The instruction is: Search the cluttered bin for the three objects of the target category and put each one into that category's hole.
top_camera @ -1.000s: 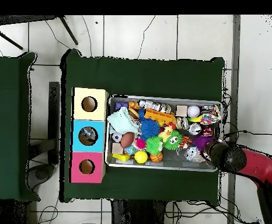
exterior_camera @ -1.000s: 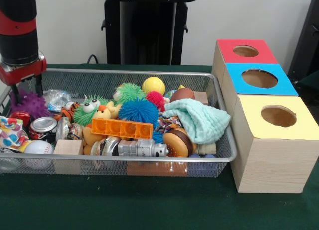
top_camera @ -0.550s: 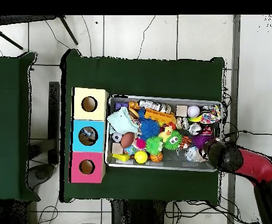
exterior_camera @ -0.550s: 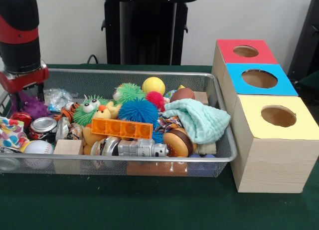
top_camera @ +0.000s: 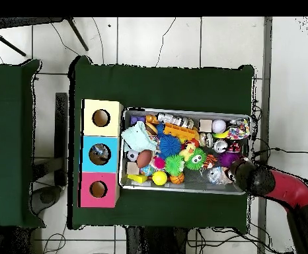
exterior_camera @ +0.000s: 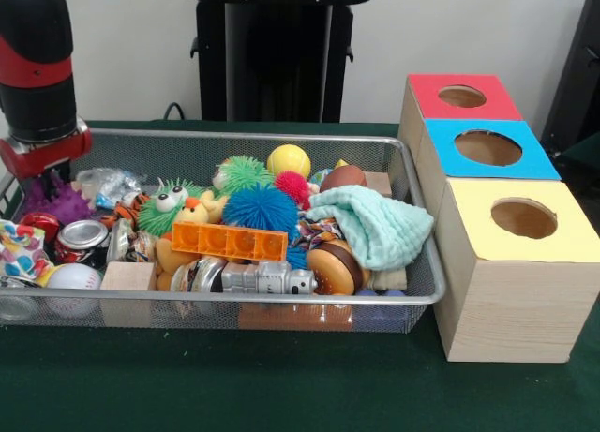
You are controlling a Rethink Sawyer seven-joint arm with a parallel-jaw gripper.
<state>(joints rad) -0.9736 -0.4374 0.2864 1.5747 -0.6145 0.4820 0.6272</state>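
A wire mesh bin [exterior_camera: 234,301] holds a heap of toys. My gripper [exterior_camera: 43,185] is down at the bin's left end, partly closed, its tips sunk onto a purple spiky ball [exterior_camera: 62,205]. In the overhead view the gripper [top_camera: 238,172] sits at the bin's [top_camera: 183,190] lower right corner, right beside the purple ball [top_camera: 229,160]. Other spiky balls lie mid-bin: a blue one [exterior_camera: 260,208], a green one [exterior_camera: 246,173] and a pink one [exterior_camera: 293,186]. Three wooden boxes with round holes stand to the right: red [exterior_camera: 461,96], blue [exterior_camera: 487,148] and yellow [exterior_camera: 523,218].
Around the gripper lie a crumpled clear bag [exterior_camera: 105,185], a tin can [exterior_camera: 82,235], a white baseball [exterior_camera: 71,277] and a patterned cloth [exterior_camera: 21,249]. A mint cloth [exterior_camera: 375,226], an orange brick [exterior_camera: 229,240] and a yellow ball [exterior_camera: 288,160] fill the rest.
The arm has come down in the front view, so the gripper now reaches the purple spiky ball. Nothing in the bin has been lifted.
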